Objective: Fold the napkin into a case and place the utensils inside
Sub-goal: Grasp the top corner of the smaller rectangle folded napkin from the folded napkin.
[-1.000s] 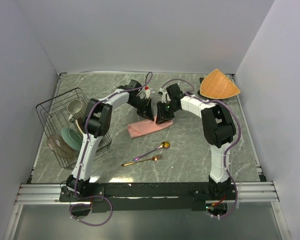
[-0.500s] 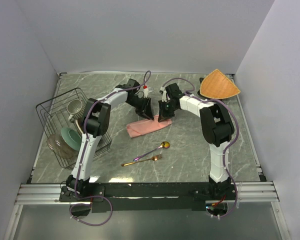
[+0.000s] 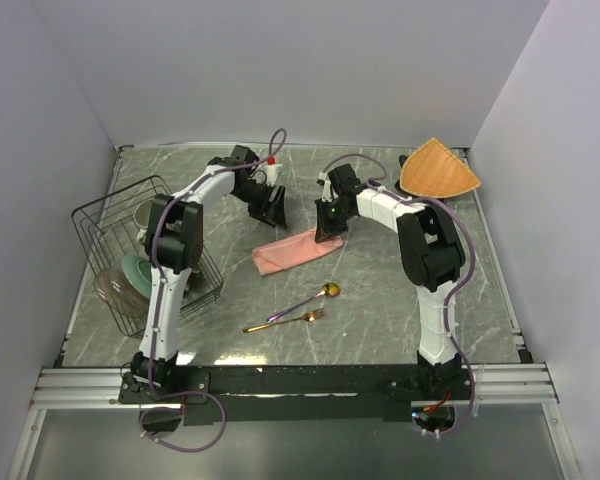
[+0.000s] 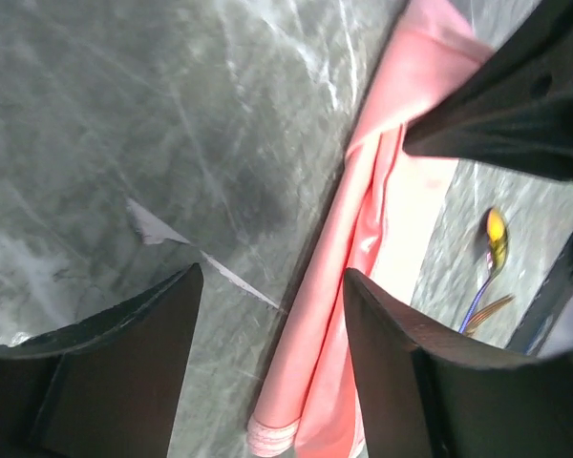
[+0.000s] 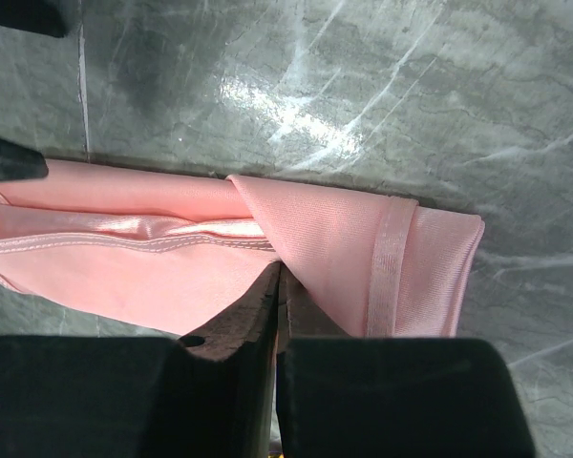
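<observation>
Already the napkin (image 3: 292, 251) lay folded narrow on the counter (image 3: 400, 300); the right pincer (image 5: 277, 272) pinched its flap; the left pincer (image 4: 272, 281) gaped empty; spoon (image 3: 305, 300) and fork (image 3: 285, 322) lay outside, uninserted.

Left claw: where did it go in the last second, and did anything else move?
The left claw pulled back from the napkin, away toward the far left, and now hangs open. The right claw closed on the napkin's right end. The napkin, spoon and fork lie where they were.
</observation>
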Controlling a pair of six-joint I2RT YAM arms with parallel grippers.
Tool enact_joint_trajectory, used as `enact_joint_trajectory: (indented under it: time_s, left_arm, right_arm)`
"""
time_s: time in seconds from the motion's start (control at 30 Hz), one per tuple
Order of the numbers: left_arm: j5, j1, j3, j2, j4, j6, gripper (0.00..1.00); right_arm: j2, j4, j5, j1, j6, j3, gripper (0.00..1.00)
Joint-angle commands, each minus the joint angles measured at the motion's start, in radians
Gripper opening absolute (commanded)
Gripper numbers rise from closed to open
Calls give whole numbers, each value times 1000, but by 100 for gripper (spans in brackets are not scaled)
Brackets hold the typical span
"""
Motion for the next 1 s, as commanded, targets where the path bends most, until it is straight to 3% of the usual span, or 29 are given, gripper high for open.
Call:
enact_joint_trajectory:
  time_s: [0.0,0.33,0.53,0.73,0.83,0.97]
  left_arm:
    - [0,-33,33,5,-88,123,67]
    - [128,-88,55,66,-95,112,58]
    - [128,-105,52,74,-80,103,47]
    - [91,-105,55,69,-52,102,3]
    - [72,-108,50,66,-49,114,1]
    - [62,-108,52,72,-59,132,1]
  right_arm:
    - [50,-20,104,5,-4,-11,7]
    - [44,-15,105,7,-11,-17,8]
    - [41,-9,104,7,-7,-22,8]
    - [-11,2,40,4,-21,-31,13]
    - [-82,-9,-48,-22,-27,-29,21]
    - [-156,-8,-281,-91,17,-8,26]
